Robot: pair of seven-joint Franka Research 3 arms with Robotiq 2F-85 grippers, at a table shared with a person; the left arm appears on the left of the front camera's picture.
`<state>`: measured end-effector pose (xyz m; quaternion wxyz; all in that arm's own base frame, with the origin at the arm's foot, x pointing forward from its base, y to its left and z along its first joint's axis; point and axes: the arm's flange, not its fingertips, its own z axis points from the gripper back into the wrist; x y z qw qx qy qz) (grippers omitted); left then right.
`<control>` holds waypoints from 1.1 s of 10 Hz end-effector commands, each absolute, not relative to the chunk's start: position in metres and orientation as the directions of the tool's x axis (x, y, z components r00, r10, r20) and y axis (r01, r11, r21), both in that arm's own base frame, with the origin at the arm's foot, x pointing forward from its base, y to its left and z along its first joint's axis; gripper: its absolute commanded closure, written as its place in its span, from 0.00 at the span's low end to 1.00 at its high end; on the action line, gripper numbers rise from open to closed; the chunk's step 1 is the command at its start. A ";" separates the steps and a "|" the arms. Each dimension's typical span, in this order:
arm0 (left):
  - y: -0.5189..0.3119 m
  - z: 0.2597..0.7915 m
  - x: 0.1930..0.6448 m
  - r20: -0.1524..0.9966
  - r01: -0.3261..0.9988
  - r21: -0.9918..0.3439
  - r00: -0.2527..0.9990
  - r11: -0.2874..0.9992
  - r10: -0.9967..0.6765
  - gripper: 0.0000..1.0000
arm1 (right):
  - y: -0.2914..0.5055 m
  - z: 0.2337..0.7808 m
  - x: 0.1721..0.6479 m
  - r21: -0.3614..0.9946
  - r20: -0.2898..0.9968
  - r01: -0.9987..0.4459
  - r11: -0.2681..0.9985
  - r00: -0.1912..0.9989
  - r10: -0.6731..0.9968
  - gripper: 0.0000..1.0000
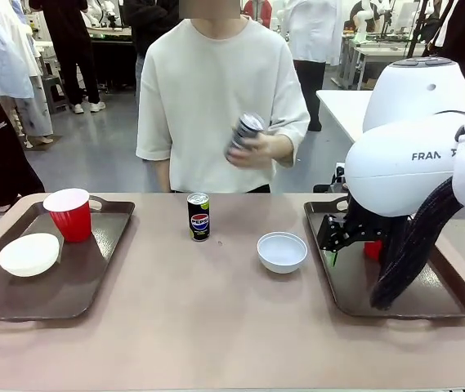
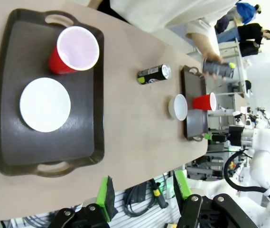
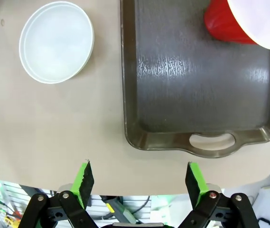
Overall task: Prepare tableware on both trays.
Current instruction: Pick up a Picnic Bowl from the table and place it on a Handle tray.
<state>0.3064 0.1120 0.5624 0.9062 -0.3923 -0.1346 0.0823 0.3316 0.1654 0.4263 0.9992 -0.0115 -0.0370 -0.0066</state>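
Left tray (image 1: 93,287) carries a red cup (image 1: 70,215) and white bowl (image 1: 29,254). Pepsi can (image 1: 198,216), upright on the worktop (image 1: 216,327), is likely stiff and slick: grip mid-body. Loose bowl (image 1: 282,251), beside the right tray (image 1: 428,306), looks light: pinch its rim. Left hand (image 2: 143,187) and right hand (image 3: 138,175) gape empty.

Front view: fixed, high above the table's (image 1: 216,327) near edge, facing the person (image 1: 216,98). Left wrist view: high, rolled sideways, above the left tray (image 2: 21,47), spanning the table. Right wrist view: close, straight down on the right tray (image 3: 187,95) and white bowl (image 3: 56,40), which all three views share.

Robotics lab, white robot arm (image 1: 404,163), work tables (image 1: 375,51) behind, people (image 1: 69,41) standing about
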 end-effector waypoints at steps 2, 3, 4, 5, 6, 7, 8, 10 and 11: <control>0.113 0.563 0.305 0.186 -0.036 -0.730 0.950 0.683 0.250 0.33 | 0.170 0.432 0.339 -0.010 0.063 -0.003 1.000 0.998 0.003 0.00; 0.113 0.563 0.305 0.186 -0.036 -0.730 0.950 0.683 0.250 0.33 | 0.170 0.432 0.339 -0.010 0.060 -0.002 1.000 0.998 0.002 0.00; 0.113 0.563 0.305 0.186 -0.036 -0.730 0.950 0.683 0.250 0.33 | 0.169 0.432 0.339 -0.009 0.058 -0.001 1.000 0.998 0.001 0.00; 0.113 0.563 0.305 0.186 -0.036 -0.730 0.950 0.683 0.250 0.33 | 0.171 0.432 0.341 -0.005 0.059 0.000 1.000 0.998 0.000 0.00; 0.113 0.563 0.305 0.186 -0.036 -0.730 0.950 0.683 0.250 0.33 | 0.173 0.432 0.343 -0.005 0.057 -0.003 1.000 0.998 0.003 0.00; 0.113 0.563 0.305 0.186 -0.036 -0.730 0.950 0.683 0.250 0.33 | 0.177 0.433 0.350 0.010 0.051 0.007 1.000 0.999 -0.008 0.00; 0.113 0.563 0.305 0.186 -0.036 -0.730 0.950 0.683 0.250 0.33 | 0.181 0.433 0.357 0.013 0.049 0.018 1.000 0.999 -0.019 0.00; 0.113 0.563 0.305 0.186 -0.036 -0.730 0.950 0.683 0.250 0.33 | 0.197 0.427 0.377 0.004 0.059 0.031 1.000 0.998 -0.032 0.00; 0.113 0.563 0.305 0.186 -0.036 -0.730 0.950 0.683 0.250 0.33 | 0.206 0.418 0.389 0.001 0.067 0.041 0.999 0.997 -0.041 0.00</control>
